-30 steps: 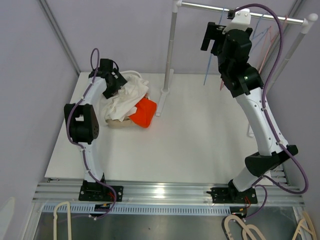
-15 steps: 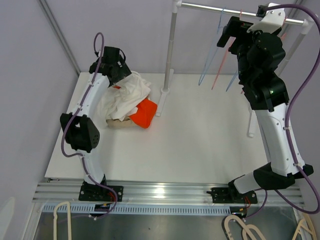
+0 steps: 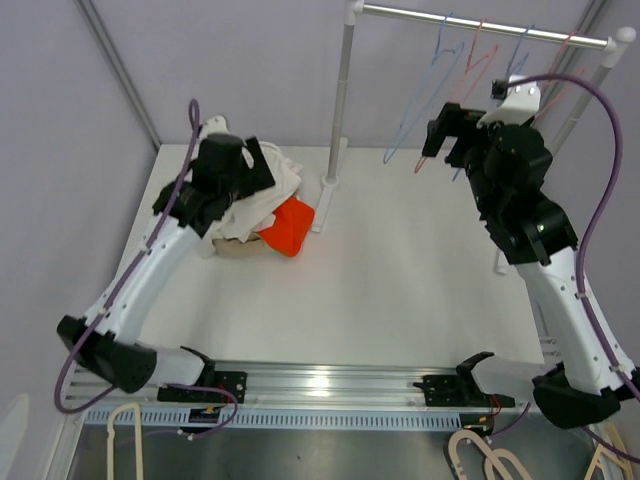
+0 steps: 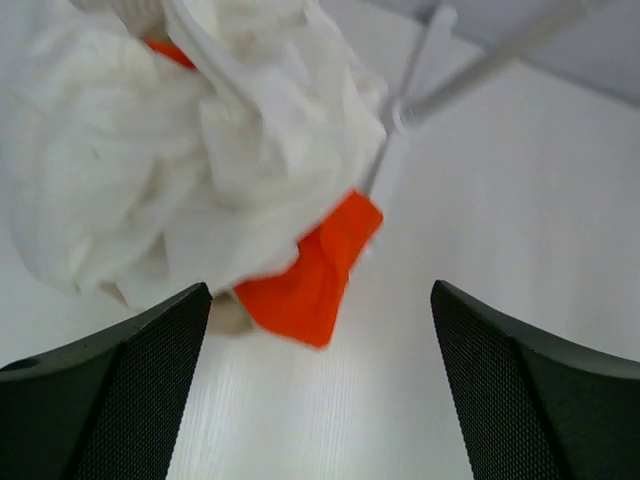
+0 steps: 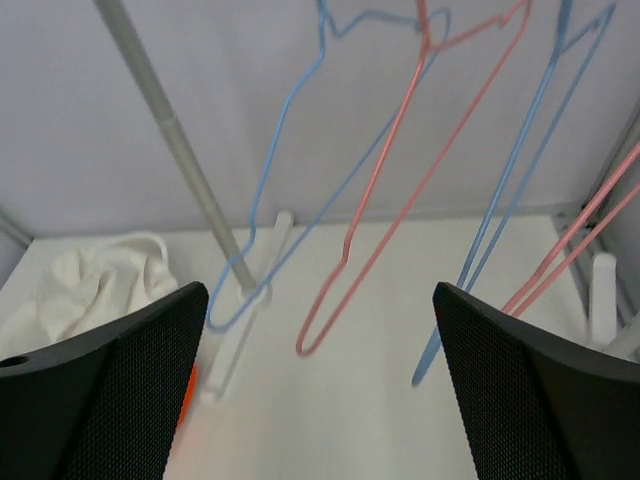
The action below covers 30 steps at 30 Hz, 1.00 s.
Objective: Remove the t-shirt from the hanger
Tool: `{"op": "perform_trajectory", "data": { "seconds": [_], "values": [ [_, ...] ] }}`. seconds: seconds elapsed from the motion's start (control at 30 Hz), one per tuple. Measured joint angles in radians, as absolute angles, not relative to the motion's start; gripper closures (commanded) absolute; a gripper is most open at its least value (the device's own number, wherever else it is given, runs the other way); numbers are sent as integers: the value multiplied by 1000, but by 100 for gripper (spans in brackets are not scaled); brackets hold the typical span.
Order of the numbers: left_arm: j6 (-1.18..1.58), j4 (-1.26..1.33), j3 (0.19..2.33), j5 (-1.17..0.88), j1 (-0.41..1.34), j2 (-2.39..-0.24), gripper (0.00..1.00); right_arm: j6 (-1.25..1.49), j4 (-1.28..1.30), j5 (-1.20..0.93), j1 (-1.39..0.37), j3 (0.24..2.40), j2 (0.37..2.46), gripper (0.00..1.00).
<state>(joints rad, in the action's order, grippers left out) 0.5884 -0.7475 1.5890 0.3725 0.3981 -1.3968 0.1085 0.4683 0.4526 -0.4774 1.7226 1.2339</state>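
Several bare wire hangers hang from the rail [image 3: 480, 25]: a blue one [image 3: 415, 110], a pink one [image 3: 455, 105] and another blue one [image 3: 515, 70]. They also show in the right wrist view: blue [image 5: 290, 180], pink [image 5: 400, 190], blue [image 5: 510, 200]. No hanger carries a shirt. A white t-shirt [image 3: 255, 190] lies crumpled on a pile at the back left, and also shows in the left wrist view [image 4: 180, 150]. My left gripper [image 3: 262, 165] is open and empty above the pile. My right gripper [image 3: 440, 130] is open and empty, just short of the hangers.
An orange garment [image 3: 288, 225] and a beige one [image 3: 235, 248] lie under the white shirt. The rack's left post [image 3: 338, 110] stands on a foot [image 3: 325, 200] beside the pile. The right post [image 3: 590, 95] stands behind my right arm. A pink hanger [image 5: 580, 250] hangs far right.
My left arm has drawn back from the far side of the pile and risen. My right gripper has pulled back from the rail; the hangers are now uncovered.
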Motion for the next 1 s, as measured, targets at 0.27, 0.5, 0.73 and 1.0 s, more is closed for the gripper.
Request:
{"op": "perform_trajectory", "data": {
  "seconds": [0.27,0.5,0.73,1.0],
  "values": [
    [493,-661,1139,300,582,-888,1,189,540,372,-627,1376,894,0],
    [424,-617,1049,228,582,-579,1,245,627,372,-629,1261,757,0],
    [389,-662,985,245,582,-478,1,271,713,340,-630,1097,720,1],
    [385,-709,983,324,582,-457,1,279,745,335,-631,1094,699,0]
  ]
}}
